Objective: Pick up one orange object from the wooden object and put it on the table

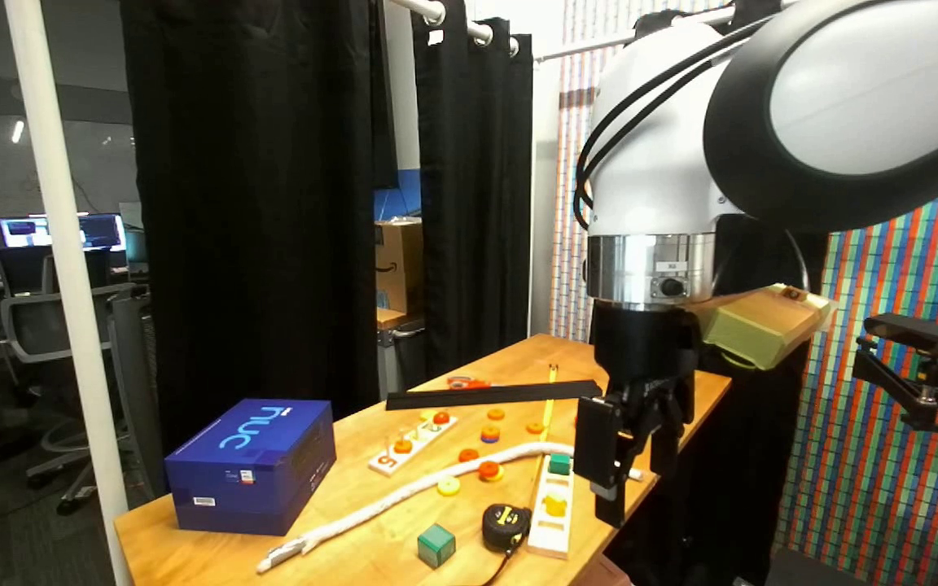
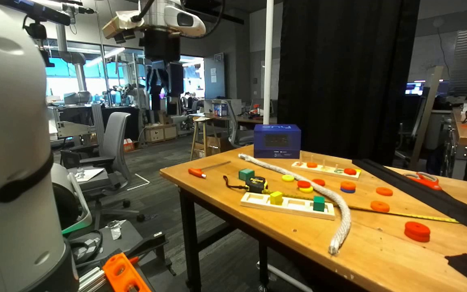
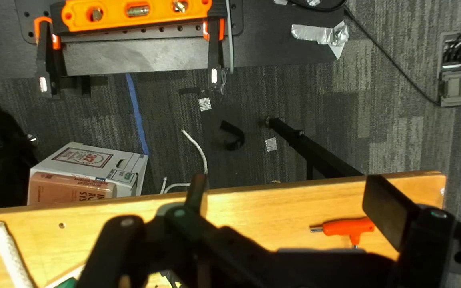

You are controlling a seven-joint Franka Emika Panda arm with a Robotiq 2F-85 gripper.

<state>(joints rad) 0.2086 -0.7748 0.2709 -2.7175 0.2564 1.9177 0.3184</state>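
"Wrist view: the end effector (image 3: 288, 200) hangs spread, holding nothing, seemingly near the robot-side long edge of the worktop (image 2: 379, 251)."

"And the orange object (image 2: 311, 165)?"

"Around a peg (image 2: 312, 159) on the wooden object (image 2: 326, 169), toward the opposite long edge. A slanted lift could jam there and drag both."

"Room to move?"

"Some, between there and the white rope (image 2: 341, 206); the blue box (image 1: 249, 468) crowds one corner."

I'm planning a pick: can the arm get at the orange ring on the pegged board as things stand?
Probably yes: the pincer looks open, and both exterior views show nothing covering the orange ring, though the pegs beside it may crowd the grasp.
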